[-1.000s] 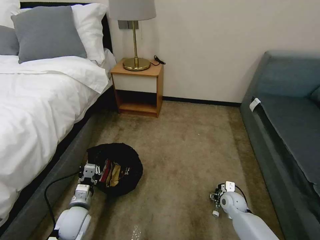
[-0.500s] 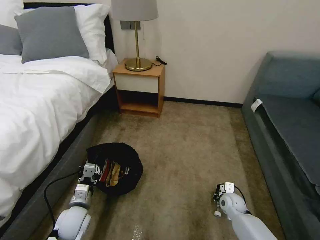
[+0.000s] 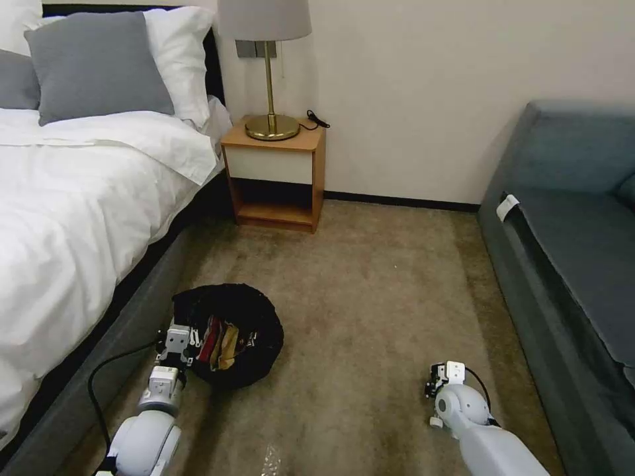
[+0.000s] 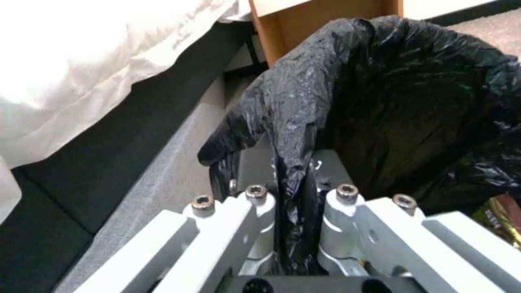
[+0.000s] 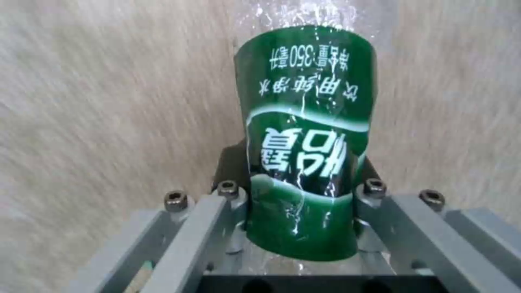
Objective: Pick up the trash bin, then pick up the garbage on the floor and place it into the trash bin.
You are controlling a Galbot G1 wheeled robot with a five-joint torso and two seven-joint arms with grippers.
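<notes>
The left gripper (image 4: 293,195) is pinching the bin (image 3: 254,317) rim at eight o'clock, wrappers (image 3: 221,344) inside, while the right gripper (image 5: 301,195) is clamping the bottle (image 5: 307,142), yet to be binned.

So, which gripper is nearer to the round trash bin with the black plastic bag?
Left. The left gripper is clamped on the rim of the trash bin; the right gripper is off to the right, gripping a green-labelled bottle.

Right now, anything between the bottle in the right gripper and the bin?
Nothing visible. The right gripper is shut on the bottle, low over the carpet. The trash bin, held at its rim by the left gripper, sits to its left across bare carpet, its mouth open with wrappers inside.
</notes>
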